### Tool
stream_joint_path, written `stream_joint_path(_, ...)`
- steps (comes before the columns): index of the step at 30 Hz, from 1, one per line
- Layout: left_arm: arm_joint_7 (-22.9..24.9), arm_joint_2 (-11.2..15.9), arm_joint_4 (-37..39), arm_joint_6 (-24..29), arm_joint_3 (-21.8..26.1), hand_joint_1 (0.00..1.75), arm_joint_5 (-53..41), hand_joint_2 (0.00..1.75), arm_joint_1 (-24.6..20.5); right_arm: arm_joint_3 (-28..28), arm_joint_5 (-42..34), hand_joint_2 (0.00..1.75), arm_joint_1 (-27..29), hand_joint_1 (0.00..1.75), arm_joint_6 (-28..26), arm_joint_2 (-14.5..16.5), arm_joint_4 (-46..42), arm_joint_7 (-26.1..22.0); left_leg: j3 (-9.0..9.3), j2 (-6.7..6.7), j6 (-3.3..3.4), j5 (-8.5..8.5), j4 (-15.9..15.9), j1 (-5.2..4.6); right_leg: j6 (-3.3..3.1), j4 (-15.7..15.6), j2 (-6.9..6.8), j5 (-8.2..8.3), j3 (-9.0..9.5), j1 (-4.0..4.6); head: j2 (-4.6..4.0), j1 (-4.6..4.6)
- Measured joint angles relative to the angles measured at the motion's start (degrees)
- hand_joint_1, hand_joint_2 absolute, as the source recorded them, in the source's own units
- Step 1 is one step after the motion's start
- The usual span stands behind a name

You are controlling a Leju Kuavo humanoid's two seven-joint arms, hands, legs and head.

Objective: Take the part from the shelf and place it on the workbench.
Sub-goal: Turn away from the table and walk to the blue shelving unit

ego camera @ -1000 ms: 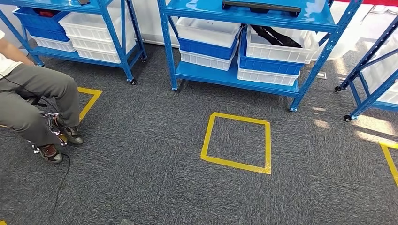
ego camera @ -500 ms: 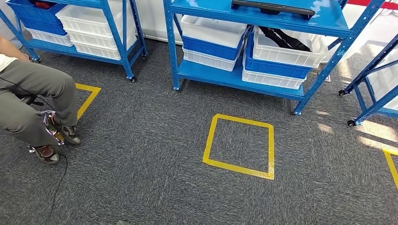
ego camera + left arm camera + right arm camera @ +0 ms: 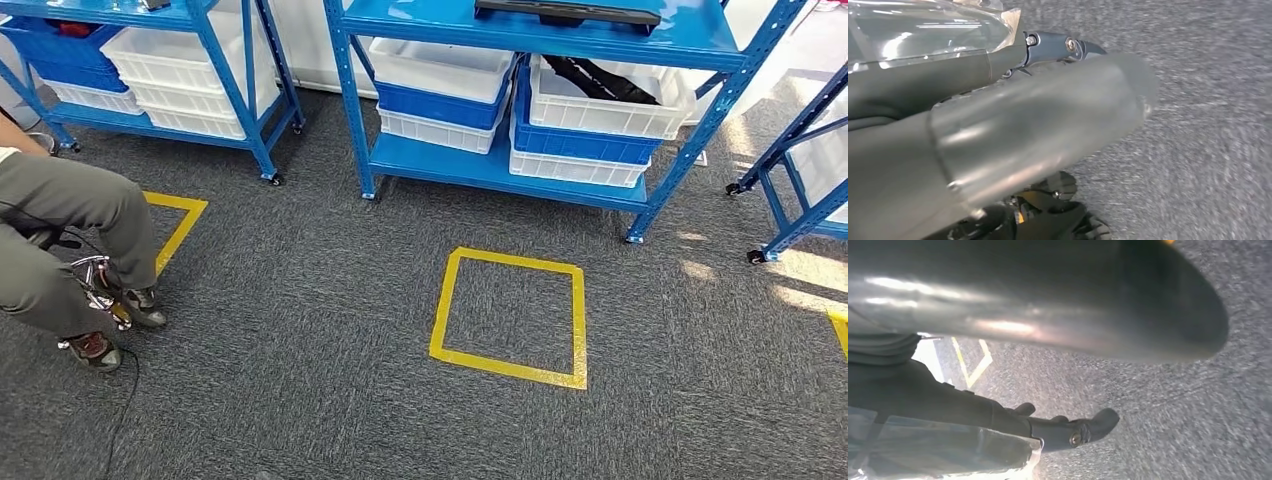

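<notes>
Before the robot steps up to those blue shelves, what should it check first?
1. Carpet up to the yellow tape square: bare, ok.
2. Seated person: off to the left, apart from the square, ok.
3. Black part on the upper level of the blue shelf: in view, ok.
4. Left hand and right hand: hold nothing, ok.
5. Where the workbench stands: cannot tell.

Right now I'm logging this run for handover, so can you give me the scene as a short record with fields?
place: grey carpet floor in front of blue shelf racks
floor mark: yellow tape square before the middle rack
bins: white and blue bins on the lower shelves
top shelf: long black part
person: seated at the left, legs showing
left hand: hanging over the carpet, open and empty
right hand: the same
</notes>
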Motion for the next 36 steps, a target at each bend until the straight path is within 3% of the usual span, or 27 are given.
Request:
stream_joint_path(2,0.13,-0.02,0.0,-0.09,-0.02,0.0,-0.17,0.0,0.04,-0.13,-0.01,0.0,0.01,0.0,0.0,0.06,0.0,-0.02,-4.71,-0.02,-0.5,-1.82,7.05,0.3,-0.43,0.01,0.47,-0.44,0.5,0.03,0.0,-0.01)
stream_joint_path(3,0.19,-0.02,0.0,-0.16,-0.03,0.0,-0.21,0.0,0.08,-0.23,-0.01,0.0,0.04,0.0,0.0,0.07,0.0,-0.02,-6.29,-0.02,-0.62,-1.15,8.39,0.42,-0.46,0.01,0.84,-0.67,0.79,0.04,0.0,-0.03)
stream_joint_path(4,0.25,-0.02,0.0,-0.24,-0.03,0.0,-0.22,0.0,0.11,-0.33,-0.02,0.0,0.06,0.0,0.0,0.07,0.0,-0.02,-6.64,-0.07,-0.6,0.82,7.21,0.52,-0.39,0.01,1.24,-0.9,1.13,0.03,0.0,-0.03)
stream_joint_path(6,0.31,0.03,0.0,-0.31,-0.02,0.0,-0.24,0.0,0.09,-0.49,-0.03,0.0,0.07,0.0,0.0,0.1,0.0,-0.02,-4.72,-0.81,-0.18,6.2,0.2,0.58,-0.07,-0.03,2.06,-1.4,1.78,0.02,0.0,-0.03)
stream_joint_path(8,0.36,0.13,0.0,-0.32,-0.03,0.0,-0.26,0.0,0.01,-0.55,-0.04,0.0,-0.03,0.0,0.0,0.2,0.0,-0.02,-2.7,-1.78,0.35,8.98,-5.43,0.37,0.4,-0.06,2.65,-1.82,2.1,0.2,0.0,0.03)
stream_joint_path(11,0.55,0.14,0.0,-0.34,-0.03,0.0,-0.3,0.0,-0.13,-0.62,-0.03,0.0,0.03,0.0,0.0,0.29,0.0,-0.02,-2.08,-1.71,1.14,9.09,-6.89,-0.07,1.39,-0.36,2.98,-2.05,1.96,0.34,0.0,0.04)
stream_joint_path(13,0.62,0.09,0.0,-0.36,-0.02,0.0,-0.29,0.0,-0.14,-0.67,0.03,0.0,0.06,0.0,0.0,0.27,0.0,-0.02,-1.13,-1.31,1.94,9.47,-7.95,0.03,1.83,0.87,2.02,-2.77,1.44,0.38,0.0,0.13)
stream_joint_path(15,0.64,0.07,0.0,-0.42,-0.02,0.0,-0.28,0.0,-0.14,-0.69,0.24,0.0,-0.08,0.0,0.0,0.22,0.0,-0.02,-0.38,-0.77,2.5,9.65,-8.67,0.14,1.64,6.3,0.81,-5.11,-1.29,0.38,0.0,0.27)
stream_joint_path(16,0.64,0.07,0.0,-0.45,-0.02,0.0,-0.28,0.0,-0.12,-0.69,0.42,0.0,-0.12,0.0,0.0,0.22,0.0,-0.02,-0.26,-0.53,2.66,9.54,-8.72,0.12,1.54,10.22,0.59,-6.56,-3.52,0.38,0.0,0.32)
stream_joint_path(18,0.67,0.05,0.0,-0.49,-0.02,0.0,-0.27,0.0,-0.07,-0.69,0.68,0.0,-0.01,0.0,0.0,0.17,0.0,-0.02,0.02,-0.26,2.8,9.22,-8.69,0.08,1.97,15.29,0.48,-7.64,-6.74,0.25,0.0,0.29)
stream_joint_path(19,0.68,0.04,0.0,-0.49,-0.01,0.0,-0.27,0.0,-0.04,-0.69,0.75,0.0,0.07,0.0,0.0,0.12,0.0,-0.02,0.25,-0.23,2.75,9.0,-8.67,0.09,2.53,14.82,0.41,-6.77,-6.85,0.14,0.0,0.32)
stream_joint_path(21,0.68,-0.02,0.0,-0.49,-0.01,0.0,-0.26,0.0,0.0,-0.7,0.77,0.0,0.1,0.0,0.0,-0.05,0.0,-0.02,0.92,-0.25,2.41,8.45,-8.57,0.15,3.81,7.66,0.01,-2.93,-3.85,-0.21,0.0,0.32)
stream_joint_path(22,0.68,-0.03,0.0,-0.48,-0.01,0.0,-0.26,0.0,0.01,-0.7,0.77,0.0,0.05,0.0,0.0,-0.09,0.0,-0.02,1.22,-0.25,2.08,8.09,-8.48,0.03,4.07,3.8,-0.26,-1.22,-2.08,-0.23,0.0,0.38)
stream_joint_path(24,0.68,0.02,0.0,-0.43,-0.02,0.0,-0.25,0.0,-0.03,-0.71,0.85,0.0,-0.08,0.0,0.02,-0.05,0.0,-0.04,1.53,-0.25,1.69,7.42,-8.23,-0.24,3.66,-0.38,-0.47,0.42,-0.02,-0.29,0.0,0.35)
stream_joint_path(26,0.68,0.09,0.0,-0.4,-0.03,0.0,-0.25,0.0,-0.05,-0.71,1.05,0.0,-0.13,0.0,0.05,-0.01,0.0,-0.06,1.58,-0.25,2.24,7.25,-8.1,-0.38,3.07,-0.74,-0.27,0.59,0.31,-0.29,0.0,0.31)
stream_joint_path(28,0.68,0.18,0.0,-0.57,-0.03,0.0,-0.26,0.0,-0.09,-0.71,1.18,0.0,-0.13,0.0,0.08,-0.05,0.0,-0.05,1.67,-0.25,2.8,7.35,-8.25,-0.33,2.95,-0.75,-0.2,0.59,0.34,-0.15,0.0,0.33)
stream_joint_path(36,0.57,0.37,0.0,-1.67,-0.03,0.0,-0.29,0.0,-0.43,-0.8,1.0,0.0,-0.06,0.0,-0.09,-0.01,0.0,-0.03,1.81,-0.22,2.27,7.09,-8.48,-0.18,2.52,-0.78,-0.17,0.35,0.41,-0.06,0.0,0.32)
